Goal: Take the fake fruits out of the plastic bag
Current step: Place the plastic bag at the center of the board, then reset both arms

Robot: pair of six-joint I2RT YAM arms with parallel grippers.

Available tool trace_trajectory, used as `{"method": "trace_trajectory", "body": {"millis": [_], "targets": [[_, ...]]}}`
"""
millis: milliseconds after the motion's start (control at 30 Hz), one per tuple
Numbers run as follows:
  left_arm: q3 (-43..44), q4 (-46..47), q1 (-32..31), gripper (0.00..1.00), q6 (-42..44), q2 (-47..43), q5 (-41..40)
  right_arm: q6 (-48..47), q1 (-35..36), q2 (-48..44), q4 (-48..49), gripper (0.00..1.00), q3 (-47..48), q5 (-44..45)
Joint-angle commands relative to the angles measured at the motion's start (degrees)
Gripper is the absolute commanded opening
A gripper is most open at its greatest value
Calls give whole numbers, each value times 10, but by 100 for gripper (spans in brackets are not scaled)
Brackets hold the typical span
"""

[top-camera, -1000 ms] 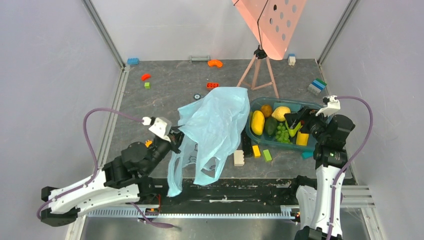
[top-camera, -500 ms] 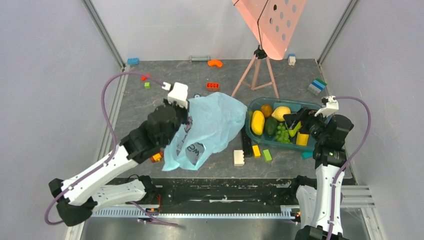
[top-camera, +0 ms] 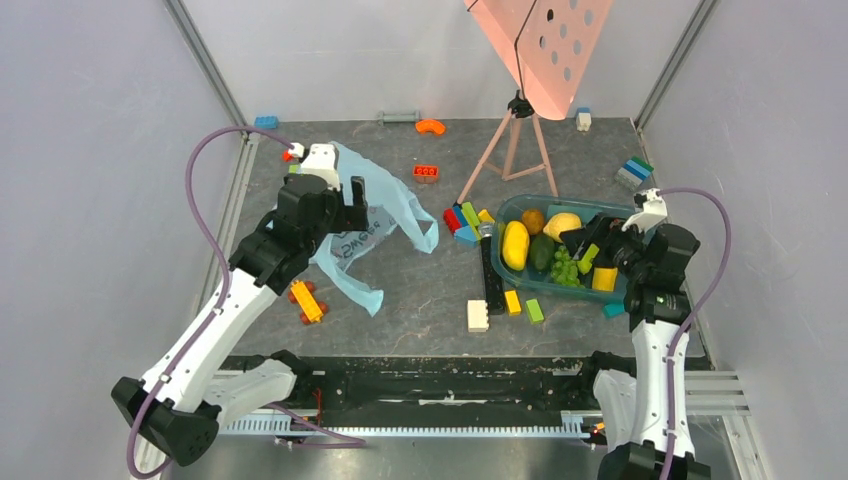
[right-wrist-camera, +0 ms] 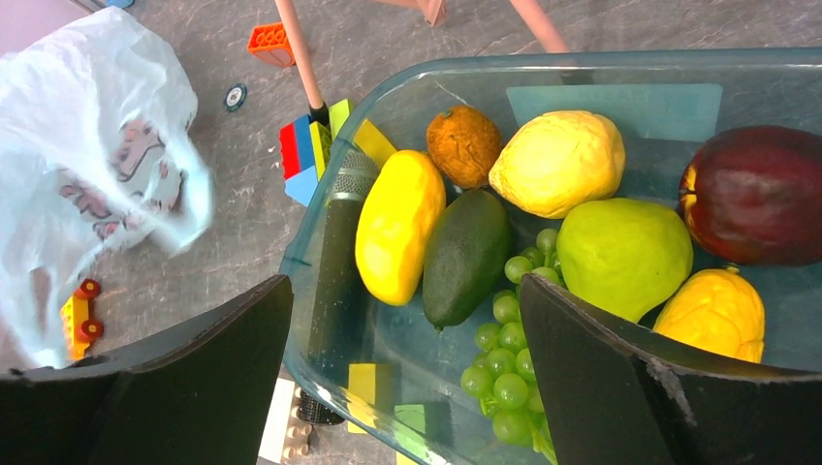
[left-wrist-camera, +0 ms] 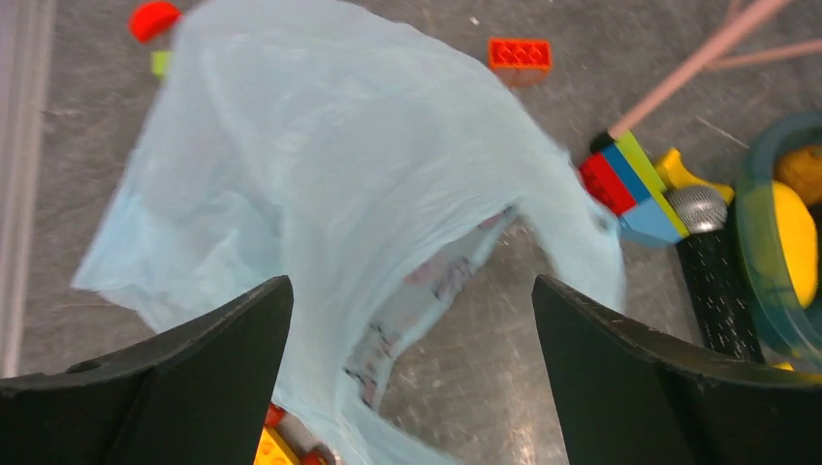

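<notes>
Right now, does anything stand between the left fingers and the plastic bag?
Nothing visible does. The left fingers stand open right over the crumpled plastic bag, with only free space between them.

The left arm (top-camera: 215,325) reaches far forward from its base, wrist pitched down; the left gripper (left-wrist-camera: 409,291) has its jaws spread wide, clamping nothing. The right arm (top-camera: 655,345) stands nearly upright; the right gripper (right-wrist-camera: 405,291) points mostly sideways, jaws equally wide and empty.
</notes>
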Motion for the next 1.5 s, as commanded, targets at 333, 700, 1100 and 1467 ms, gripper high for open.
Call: {"method": "trace_trajectory", "body": {"millis": [333, 700, 1100, 1467], "targets": [[-73, -67, 1, 100, -73, -62, 135, -20, 40, 22, -13, 98, 19, -9], [-134, -74, 1, 100, -62, -152, 73, -34, 59, 27, -23, 98, 16, 21], [-22, -95, 1, 100, 21, -79, -59, -46, 69, 36, -30, 98, 20, 15], [23, -114, 13, 100, 39, 80, -137, -46, 75, 35, -29, 98, 21, 1]]}}
